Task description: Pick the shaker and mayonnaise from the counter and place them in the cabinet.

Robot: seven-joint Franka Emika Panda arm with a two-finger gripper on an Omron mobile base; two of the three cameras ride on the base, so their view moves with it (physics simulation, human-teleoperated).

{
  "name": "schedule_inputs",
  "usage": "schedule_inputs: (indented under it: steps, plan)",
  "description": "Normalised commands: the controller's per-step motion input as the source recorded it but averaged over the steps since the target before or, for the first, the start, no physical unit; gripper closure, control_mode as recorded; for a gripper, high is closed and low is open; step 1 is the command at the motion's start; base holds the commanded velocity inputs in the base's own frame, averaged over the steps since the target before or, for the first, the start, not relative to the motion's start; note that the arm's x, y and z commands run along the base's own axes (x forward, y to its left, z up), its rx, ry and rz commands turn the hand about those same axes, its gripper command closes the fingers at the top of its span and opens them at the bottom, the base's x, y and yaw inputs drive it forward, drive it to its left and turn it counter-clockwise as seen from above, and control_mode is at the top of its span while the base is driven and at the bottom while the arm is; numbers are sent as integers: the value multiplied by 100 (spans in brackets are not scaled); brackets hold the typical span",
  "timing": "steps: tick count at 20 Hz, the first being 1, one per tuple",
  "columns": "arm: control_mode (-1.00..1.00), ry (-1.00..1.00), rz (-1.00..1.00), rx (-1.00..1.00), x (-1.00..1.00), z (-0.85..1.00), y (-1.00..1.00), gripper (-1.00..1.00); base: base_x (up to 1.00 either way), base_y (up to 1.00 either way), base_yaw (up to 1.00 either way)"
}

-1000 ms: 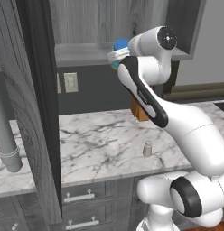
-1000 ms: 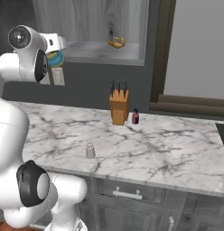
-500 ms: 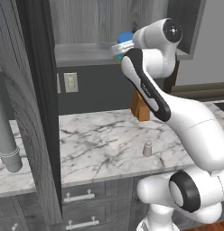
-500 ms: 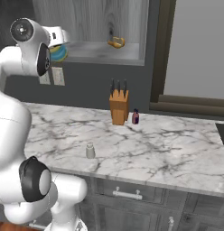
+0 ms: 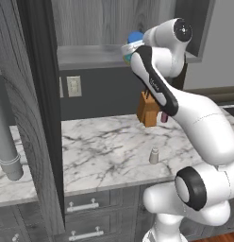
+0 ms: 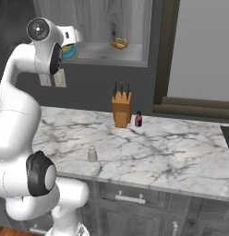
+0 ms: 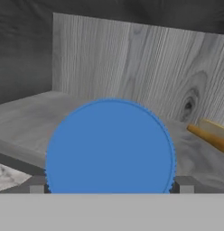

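The mayonnaise (image 5: 133, 38), a jar with a blue lid, is up at the front edge of the cabinet shelf (image 5: 86, 54), and my gripper (image 5: 129, 50) is shut on it. In the hand view the blue lid (image 7: 110, 146) sits between the two fingertips, with the shelf board (image 7: 32, 113) and the wood-grain back beyond it. From the right base view the jar (image 6: 69, 51) hangs over the shelf's left end (image 6: 107, 53). The small pale shaker (image 5: 154, 155) (image 6: 92, 154) stands upright on the marble counter (image 5: 104, 146) near its front edge, well below the gripper.
A wooden knife block (image 5: 148, 109) (image 6: 121, 109) and a small dark red bottle (image 6: 138, 120) stand at the back of the counter. A yellow-orange object (image 6: 118, 44) (image 7: 208, 133) lies on the shelf to the right. The open cabinet door (image 5: 38, 118) hangs at the left.
The arm has lifted the mayonnaise higher and carried it toward the cabinet, to the shelf's front edge. The shaker has not moved.
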Motion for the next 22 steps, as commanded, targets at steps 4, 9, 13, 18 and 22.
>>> schedule_inputs:
  steps: [4,9,13,18,22]
  plan:
    - [-100,0,-1,0,32,0,-15,100,0,0,0]
    - [-100,0,-6,0,31,0,-10,100,0,0,0]
    - [-100,0,-7,0,29,0,-6,100,0,0,0]
    - [-100,0,-12,0,22,0,-2,100,0,0,0]
    - [-100,0,-11,1,15,-15,0,100,0,0,0]
